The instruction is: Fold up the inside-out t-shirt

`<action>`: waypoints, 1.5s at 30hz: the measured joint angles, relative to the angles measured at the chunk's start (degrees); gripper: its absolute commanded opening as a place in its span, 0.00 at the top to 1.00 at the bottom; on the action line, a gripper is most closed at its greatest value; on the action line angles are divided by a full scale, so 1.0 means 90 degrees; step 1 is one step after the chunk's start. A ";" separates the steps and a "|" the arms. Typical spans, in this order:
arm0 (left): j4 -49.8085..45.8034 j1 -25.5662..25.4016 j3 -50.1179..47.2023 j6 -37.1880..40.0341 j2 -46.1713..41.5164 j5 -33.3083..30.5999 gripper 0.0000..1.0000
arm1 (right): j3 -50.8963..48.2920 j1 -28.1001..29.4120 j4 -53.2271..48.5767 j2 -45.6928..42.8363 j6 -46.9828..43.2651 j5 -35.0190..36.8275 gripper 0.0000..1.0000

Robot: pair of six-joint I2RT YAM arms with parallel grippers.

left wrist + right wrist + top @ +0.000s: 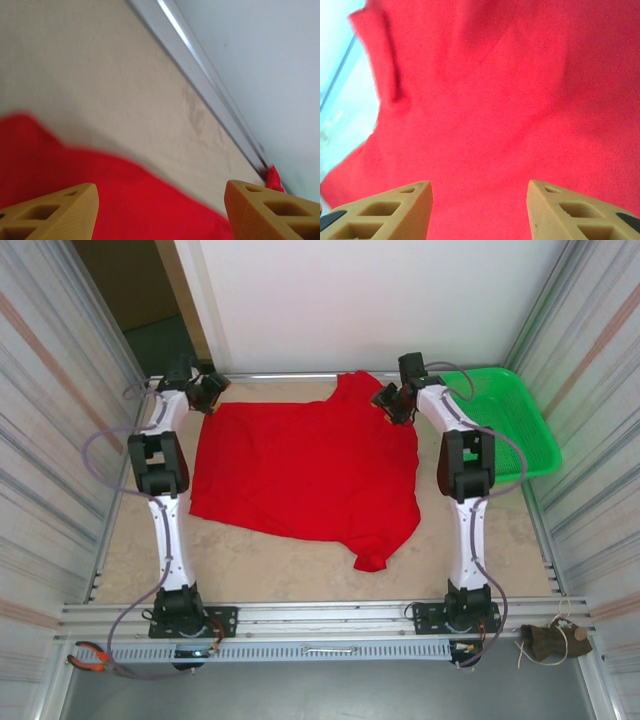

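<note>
The bright red t-shirt (300, 465) lies spread flat on the tan table, one sleeve (375, 558) sticking out toward the near edge and another sleeve (355, 390) reaching the far rail. My left gripper (208, 392) hovers at the shirt's far-left corner, jaws open, with red cloth (125, 200) below and between the tan fingers (60, 212). My right gripper (390, 402) sits over the shirt's far-right part, jaws open above the red cloth (480, 125), nothing pinched between its fingers (570, 212).
A green plastic mesh basket (515, 420) stands at the far right, beside the right arm. A metal rail (210, 85) runs along the table's far edge by the white wall. Bare table (260, 565) lies in front of the shirt. Pliers (90, 658) rest on the near frame.
</note>
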 measured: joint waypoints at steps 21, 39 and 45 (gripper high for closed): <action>0.1615 -0.1358 -0.7162 0.0044 -0.5005 0.0219 0.30 | -0.6815 0.3198 -0.0160 -0.5632 -0.0158 0.1882 0.34; 0.1736 -0.1443 -0.7162 0.0155 -0.4534 0.0024 0.30 | -0.7390 0.5127 -0.0294 -0.6198 0.0525 0.2307 0.86; 0.1702 -0.1734 -0.7108 0.0182 -0.4704 0.0027 0.30 | -0.7283 0.5168 -0.0641 -0.7567 0.0359 0.2254 0.41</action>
